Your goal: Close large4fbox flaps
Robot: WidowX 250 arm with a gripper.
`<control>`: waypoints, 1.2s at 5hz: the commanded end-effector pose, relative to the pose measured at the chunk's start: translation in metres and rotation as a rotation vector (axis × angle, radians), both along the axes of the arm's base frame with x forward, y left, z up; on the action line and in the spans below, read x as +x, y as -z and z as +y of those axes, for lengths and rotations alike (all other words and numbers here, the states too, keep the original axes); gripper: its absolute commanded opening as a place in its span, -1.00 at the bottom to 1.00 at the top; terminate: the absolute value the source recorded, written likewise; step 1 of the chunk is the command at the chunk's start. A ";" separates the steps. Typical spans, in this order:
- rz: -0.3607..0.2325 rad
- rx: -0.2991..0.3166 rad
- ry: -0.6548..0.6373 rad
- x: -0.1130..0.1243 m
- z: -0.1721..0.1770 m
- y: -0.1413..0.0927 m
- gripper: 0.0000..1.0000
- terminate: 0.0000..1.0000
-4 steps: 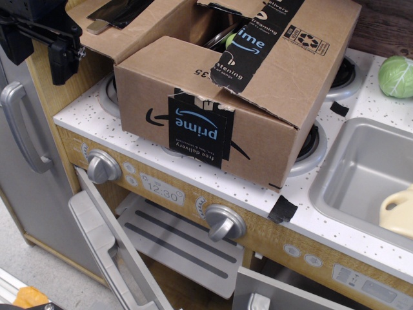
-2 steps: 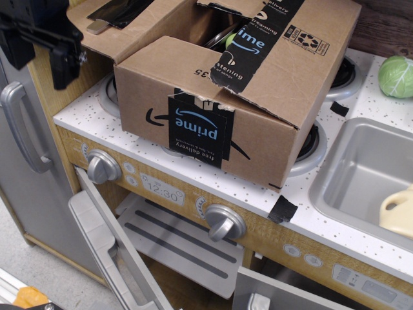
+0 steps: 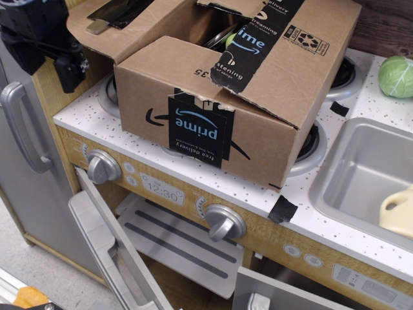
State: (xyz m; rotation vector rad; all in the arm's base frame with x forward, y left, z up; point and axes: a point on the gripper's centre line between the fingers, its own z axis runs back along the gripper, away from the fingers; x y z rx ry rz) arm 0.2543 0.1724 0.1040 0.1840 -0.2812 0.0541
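The large4fbox (image 3: 213, 123), brown cardboard with black "prime" tape and a smile-arrow logo, stands on the toy stove top. Its right flap (image 3: 290, 58) lies folded down over the top. The near flap (image 3: 171, 55) is also folded in. The left flap (image 3: 119, 22) still tilts up and outward. A gap (image 3: 222, 35) between the flaps shows something green and metallic inside. My black gripper (image 3: 48, 39) is at the top left, just left of the left flap and apart from it. Its fingers are not clearly shown.
A green cabbage (image 3: 395, 75) lies at the right on the counter. A sink (image 3: 361, 174) holds a cream object (image 3: 399, 213). The oven door (image 3: 106, 252) hangs open below. Two knobs (image 3: 103, 166) (image 3: 224, 223) and a grey fridge handle (image 3: 19, 129) are at the front left.
My gripper has shifted slightly right and down, closer to the box's left flap. The box and its flaps have not moved.
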 end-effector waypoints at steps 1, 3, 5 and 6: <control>-0.116 0.059 0.070 0.030 0.015 -0.012 1.00 -1.00; -0.186 0.186 0.107 0.041 0.000 -0.034 1.00 -1.00; -0.202 0.273 0.096 0.042 -0.024 -0.064 1.00 -1.00; -0.197 0.291 0.086 0.046 -0.040 -0.080 1.00 -1.00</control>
